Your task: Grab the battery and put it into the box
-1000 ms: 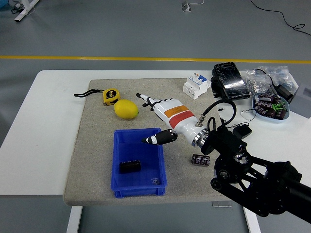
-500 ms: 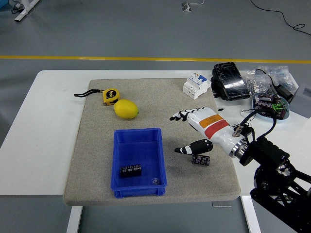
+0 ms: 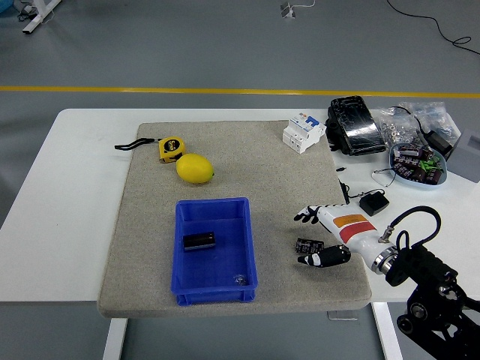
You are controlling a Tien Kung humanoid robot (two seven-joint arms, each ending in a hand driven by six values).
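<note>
- Nearest me, at the lower right corner, my right arm (image 3: 427,292) is cut off by the frame; only its black joint and cable loop show.
- My right hand (image 3: 330,234) lies low over the mat's right edge, fingers stretched out loosely and holding nothing; the thumb (image 3: 324,259) points left, and the dark fingertips are small and hard to separate.
- Just beside that thumb, one small dark cylinder (image 3: 308,245) lies on the grey mat (image 3: 150,225); its print is too small to read.
- Left of it, one blue box (image 3: 214,249) holds the battery (image 3: 199,241), a single black block on the floor; its label is unreadable.
- Farther back: one lemon (image 3: 195,168), one yellow tape measure (image 3: 171,148), one white breaker (image 3: 304,132).
- Far right on the white table (image 3: 67,187), a black pouch (image 3: 354,124), clear bags (image 3: 409,120) and a dish of parts (image 3: 418,166) crowd together; I cannot count the contents.
</note>
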